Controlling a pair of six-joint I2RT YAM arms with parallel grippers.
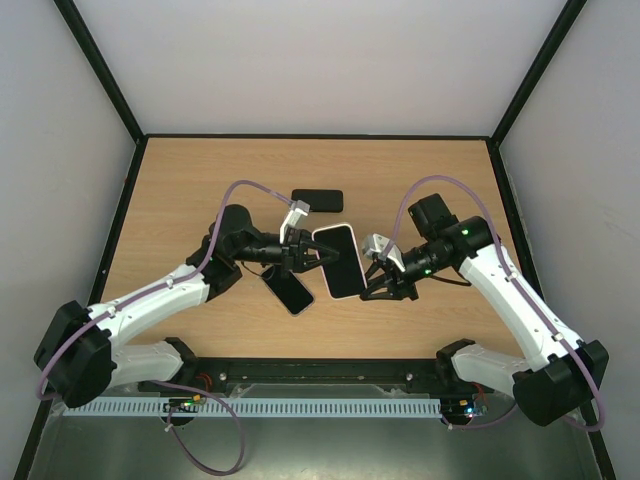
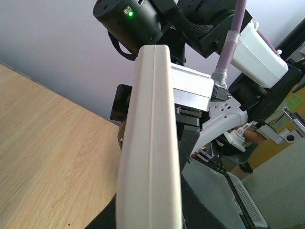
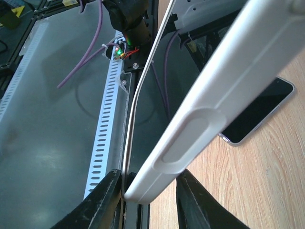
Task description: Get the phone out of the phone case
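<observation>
Phone case [image 3: 205, 114], cream here with a raised button strip on its side, hangs above the table [image 1: 190, 190] between the two arms, with the phone [image 1: 337, 262] seated in it, screen up. We hold its left long edge with the left gripper [image 1: 303, 256], whose fingers are pressed tight on the case rim. The right gripper [image 1: 375, 272] stands at the opposite edge, its fingers [image 3: 102, 205] straddling a lower corner of the case; we cannot tell whether both pads bear on it. To do this step well, we judge that the right fingers should catch only the soft lip and peel it back off the glass, while the left stops the body from twisting. A slip could drop the phone onto the second phone [image 1: 288, 290] lying just below. A dark flat slab [image 1: 317, 200] lies farther back.
</observation>
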